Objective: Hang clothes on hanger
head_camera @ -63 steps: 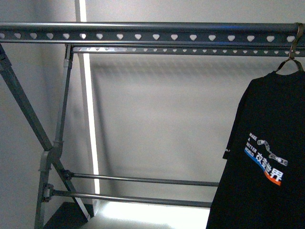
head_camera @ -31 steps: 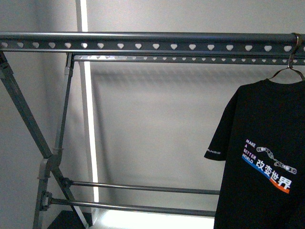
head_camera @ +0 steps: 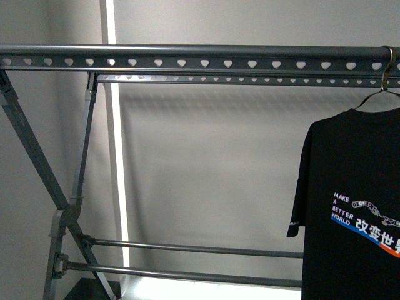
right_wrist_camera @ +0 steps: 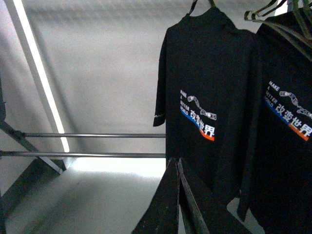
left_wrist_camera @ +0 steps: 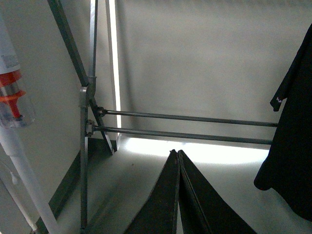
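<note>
The hanger is a grey rack whose top rail (head_camera: 187, 62) is punched with heart-shaped holes, with crossed legs at the left. A black printed T-shirt, the clothes (head_camera: 356, 187), hangs from the rail's right end on a thin wire hook (head_camera: 386, 69). The right wrist view shows two such printed shirts side by side (right_wrist_camera: 204, 73) (right_wrist_camera: 287, 97). My right gripper (right_wrist_camera: 174, 160) is shut and empty, just in front of the nearer shirt's lower part. Shut and empty too, my left gripper (left_wrist_camera: 175, 152) points at the rack's lower bars (left_wrist_camera: 195, 118), with a shirt sleeve (left_wrist_camera: 292, 146) off to one side. Neither gripper appears in the front view.
A white pole with an orange band and clear canister (left_wrist_camera: 12, 97) stands beside the rack's leg (left_wrist_camera: 83, 146). Two thin lower bars (head_camera: 200, 250) span the rack. A bright light strip (head_camera: 115, 156) runs down the grey wall behind.
The hanging shirt has swung and turned, its print and sleeve drifting toward the right edge. The top rail sits slightly lower in the front view than a second ago.
</note>
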`<action>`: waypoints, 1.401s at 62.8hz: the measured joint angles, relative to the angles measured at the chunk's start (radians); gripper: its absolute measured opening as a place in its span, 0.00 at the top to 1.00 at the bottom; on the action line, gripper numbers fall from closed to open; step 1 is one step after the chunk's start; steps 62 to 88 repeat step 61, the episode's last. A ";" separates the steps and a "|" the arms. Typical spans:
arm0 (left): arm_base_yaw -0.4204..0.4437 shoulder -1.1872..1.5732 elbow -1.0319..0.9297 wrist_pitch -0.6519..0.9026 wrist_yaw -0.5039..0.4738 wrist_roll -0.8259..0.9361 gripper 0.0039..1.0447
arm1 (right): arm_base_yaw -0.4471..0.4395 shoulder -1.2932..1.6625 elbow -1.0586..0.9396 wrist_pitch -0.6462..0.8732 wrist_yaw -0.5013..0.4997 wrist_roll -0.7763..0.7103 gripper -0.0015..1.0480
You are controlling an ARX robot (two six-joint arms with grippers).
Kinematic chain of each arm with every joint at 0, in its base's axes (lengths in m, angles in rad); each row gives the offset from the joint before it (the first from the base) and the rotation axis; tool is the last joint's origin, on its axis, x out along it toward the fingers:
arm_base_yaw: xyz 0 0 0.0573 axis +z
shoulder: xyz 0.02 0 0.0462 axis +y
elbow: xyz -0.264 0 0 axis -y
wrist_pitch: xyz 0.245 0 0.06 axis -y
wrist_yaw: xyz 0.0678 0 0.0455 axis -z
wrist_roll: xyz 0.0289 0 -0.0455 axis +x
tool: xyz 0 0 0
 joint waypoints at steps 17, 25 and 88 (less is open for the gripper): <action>0.000 -0.002 0.000 -0.001 -0.002 0.000 0.97 | 0.013 -0.142 -0.043 -0.097 0.008 0.000 0.98; 0.000 -0.002 0.000 -0.001 -0.002 0.000 0.97 | 0.013 -0.156 -0.059 -0.096 0.008 0.000 0.98; 0.000 -0.002 0.000 -0.001 -0.002 0.000 0.78 | 0.013 -0.206 -0.114 -0.090 0.008 -0.001 0.77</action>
